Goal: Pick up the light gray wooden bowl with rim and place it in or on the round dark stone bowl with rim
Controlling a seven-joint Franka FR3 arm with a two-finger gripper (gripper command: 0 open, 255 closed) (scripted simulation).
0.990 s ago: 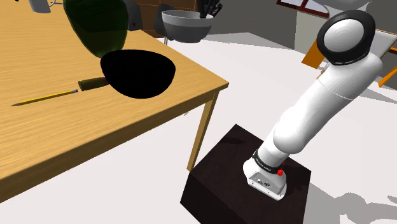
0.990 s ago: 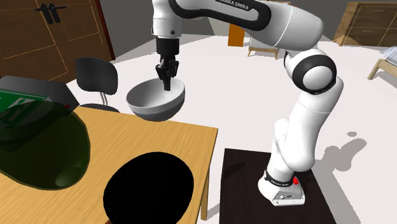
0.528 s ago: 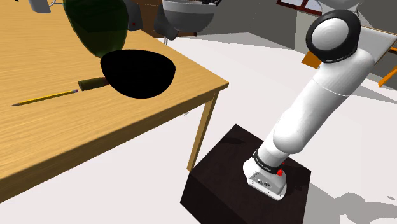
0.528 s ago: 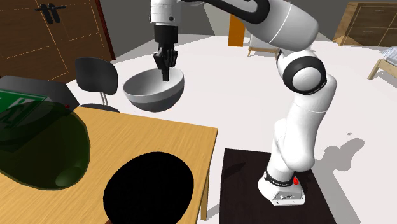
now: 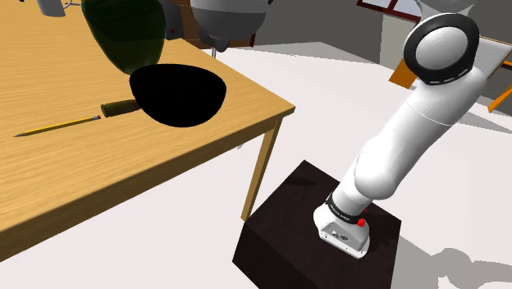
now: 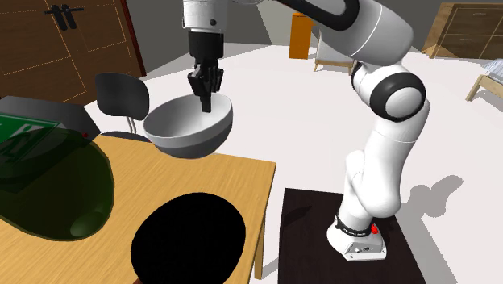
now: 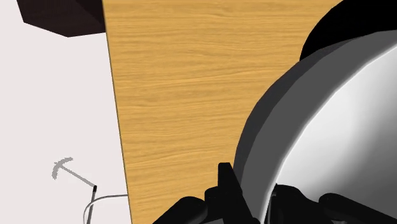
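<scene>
A light grey bowl (image 6: 187, 129) hangs in the air over the table's far edge, tilted a little. My gripper (image 6: 205, 90) is shut on its rim, one finger (image 7: 226, 184) outside the wall and the other inside. In the shoulder view the grey bowl (image 5: 230, 16) is at the top, beyond the table edge. The round black bowl (image 5: 179, 94) rests on the wooden table (image 5: 98, 164); from the second exterior view the black bowl (image 6: 188, 238) lies below and nearer than the held one. In the wrist view the grey bowl (image 7: 318, 140) partly covers the black bowl (image 7: 343, 25).
A dark green rounded object (image 6: 48, 181) stands on the table beside the black bowl. A pencil (image 5: 57, 126) and a brown-handled tool (image 5: 119, 107) lie on the tabletop. A dark chair (image 6: 122, 97) stands beyond the table. The dark stand (image 6: 322, 234) sits beside the table's corner.
The gripper has carried the grey bowl toward the table: leftward in both exterior views, and it now overlaps the table's far edge. The black bowl has not moved.
</scene>
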